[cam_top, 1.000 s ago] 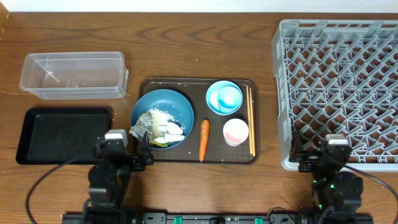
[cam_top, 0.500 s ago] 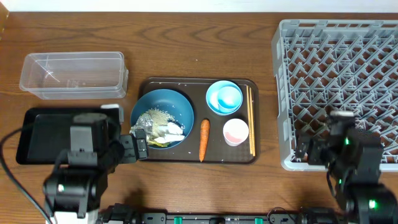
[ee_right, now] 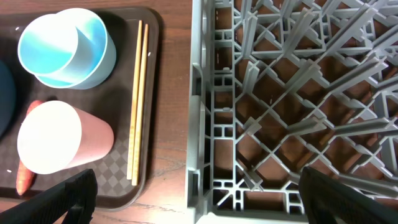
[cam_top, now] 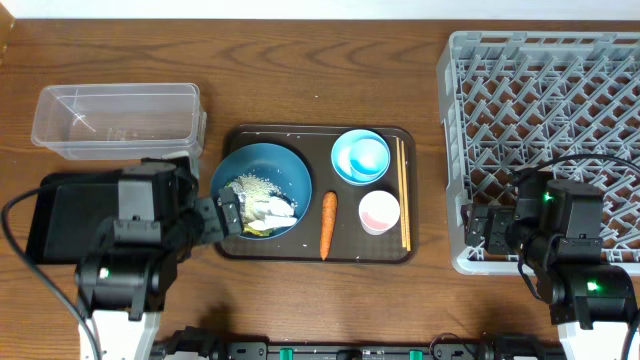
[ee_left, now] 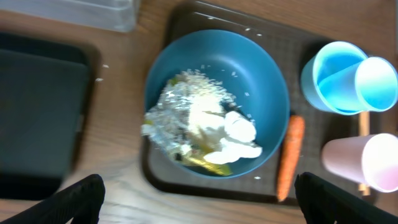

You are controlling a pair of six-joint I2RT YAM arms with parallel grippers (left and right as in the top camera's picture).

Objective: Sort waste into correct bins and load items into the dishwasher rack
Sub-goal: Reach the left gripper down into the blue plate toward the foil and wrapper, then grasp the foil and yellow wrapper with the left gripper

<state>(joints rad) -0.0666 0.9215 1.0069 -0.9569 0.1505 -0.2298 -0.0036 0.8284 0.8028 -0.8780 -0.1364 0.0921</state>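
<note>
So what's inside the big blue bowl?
Crumpled foil, white rice and white-yellow wrapper scraps lie heaped in the blue bowl. Anything beneath that heap is covered and cannot be seen.

I can read no text, label, brand, number or sign on anything in my views.
</note>
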